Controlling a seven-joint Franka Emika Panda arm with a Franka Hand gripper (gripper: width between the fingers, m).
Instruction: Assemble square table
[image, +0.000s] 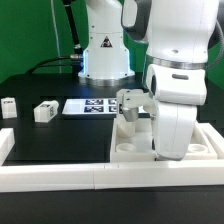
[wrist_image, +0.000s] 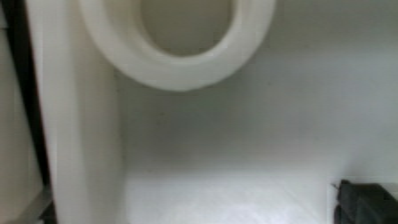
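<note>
Gripper (image: 130, 110) low over table top (image: 128, 138) | jaws open | top lay at exterior view's right, against border wall (image: 50, 172) | leg (image: 44, 111) and second leg (image: 8, 107) stood loose left of marker board (image: 95, 106)

The outside camera stands off the black table (image: 50, 140), slightly above it, facing my base (image: 105, 55) from mid-range. My wrist camera sits very close over the square top (wrist_image: 249, 140) and one round socket (wrist_image: 178, 78). Both views share that square top (image: 122, 138).
</note>
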